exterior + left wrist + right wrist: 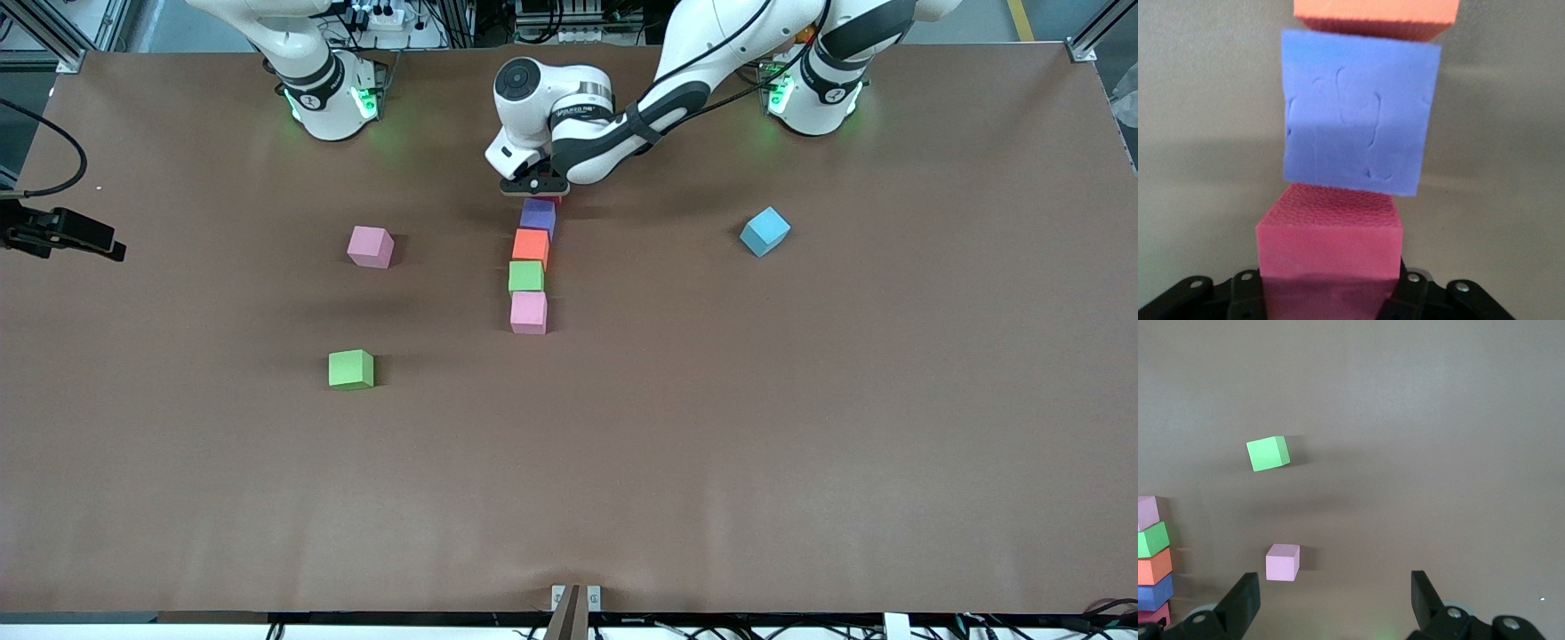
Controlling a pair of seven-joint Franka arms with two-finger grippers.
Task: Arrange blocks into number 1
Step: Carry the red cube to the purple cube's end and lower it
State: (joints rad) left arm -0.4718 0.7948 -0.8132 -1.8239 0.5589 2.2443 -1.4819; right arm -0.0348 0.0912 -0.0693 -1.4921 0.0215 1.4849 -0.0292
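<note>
Now the whole matter turns on the column in the upper middle of the front view. Four blocks run in a line from the front camera toward the robots' bases: the pink block (529, 312) lowest in the frame, then the green block (525, 276), the orange block (531, 246) and the purple block (538, 216). The left gripper (533, 188) sits right at the column's upper end, its fingers closed on the red block (1328, 233). In the left wrist view that block lies square with the purple one and just beside it; whether they touch, or whether the red one rests on the table (800, 427), I cannot tell

So the line's long axis leads straight away from the gripper, and I judge a plain release and a lift straight up should leave the row undisturbed

The right gripper (1331, 600) waits high over its arm's end of the table, fingers wide apart and empty. Below it lie a loose pink block (370, 246) and a loose green block (351, 369); the light blue block (765, 231) lies toward the left arm's end. Bare brown table surrounds the column, so there is ample room
</note>
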